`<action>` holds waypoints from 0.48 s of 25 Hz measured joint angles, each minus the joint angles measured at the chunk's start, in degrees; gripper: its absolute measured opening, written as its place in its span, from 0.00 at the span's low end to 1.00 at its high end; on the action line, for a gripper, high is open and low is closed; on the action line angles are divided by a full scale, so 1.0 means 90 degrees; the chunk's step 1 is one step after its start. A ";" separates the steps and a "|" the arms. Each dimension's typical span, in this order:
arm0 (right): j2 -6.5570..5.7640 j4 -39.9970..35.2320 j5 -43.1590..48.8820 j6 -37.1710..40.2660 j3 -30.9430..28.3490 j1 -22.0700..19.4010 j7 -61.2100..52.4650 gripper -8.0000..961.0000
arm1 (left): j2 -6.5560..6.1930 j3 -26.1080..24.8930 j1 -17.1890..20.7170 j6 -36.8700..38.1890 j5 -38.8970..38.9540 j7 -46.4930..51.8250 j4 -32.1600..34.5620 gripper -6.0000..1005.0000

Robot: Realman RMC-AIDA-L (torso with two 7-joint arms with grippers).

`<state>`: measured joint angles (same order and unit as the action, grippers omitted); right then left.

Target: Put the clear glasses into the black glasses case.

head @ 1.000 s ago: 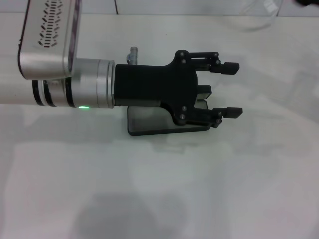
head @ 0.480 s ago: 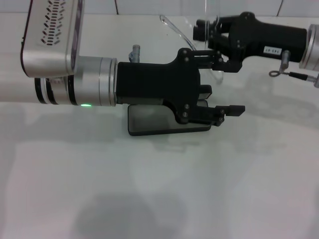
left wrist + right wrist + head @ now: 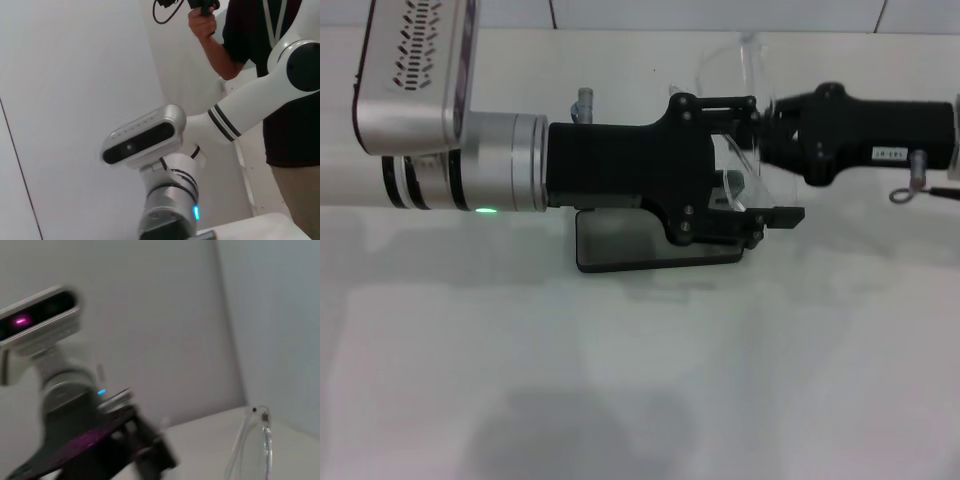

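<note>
The black glasses case (image 3: 620,250) lies flat on the white table, its far part hidden under my left gripper (image 3: 778,158). That gripper reaches in from the left high above the case and stands open, fingers wide apart. My right gripper (image 3: 765,125) comes in from the right, shut on the clear glasses (image 3: 745,170). The curved clear lens hangs between the left gripper's fingers, above the case's right end. In the right wrist view one clear arm of the glasses (image 3: 261,440) shows, with the left arm blurred beyond it.
The white table (image 3: 640,380) stretches toward me in front of the case. A small grey metal stub (image 3: 585,100) stands behind the left wrist. In the left wrist view a person (image 3: 280,75) holding a controller stands behind the right arm (image 3: 235,120).
My right arm has come in from the right carrying the glasses, moving left and lower until the lens sits between the left gripper's fingers. The left arm has barely moved.
</note>
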<state>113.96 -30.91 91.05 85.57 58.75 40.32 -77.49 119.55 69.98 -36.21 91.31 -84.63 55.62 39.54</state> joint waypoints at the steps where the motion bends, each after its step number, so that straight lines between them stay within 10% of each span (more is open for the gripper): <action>1: -0.0003 -0.0016 0.0103 0.0125 0.0001 0.0005 -0.0053 0.16 | -0.0001 -0.0001 0.0000 0.0000 0.0000 -0.0002 0.0002 0.70; 12: 0.0033 -0.0261 0.0694 0.0393 0.0038 0.0051 -0.0595 0.16 | 0.0008 0.0011 -0.0065 0.0000 0.0000 -0.0048 0.0011 0.70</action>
<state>114.25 -33.26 97.29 89.11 59.10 40.77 -82.84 119.62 70.08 -36.79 91.32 -84.63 55.19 39.64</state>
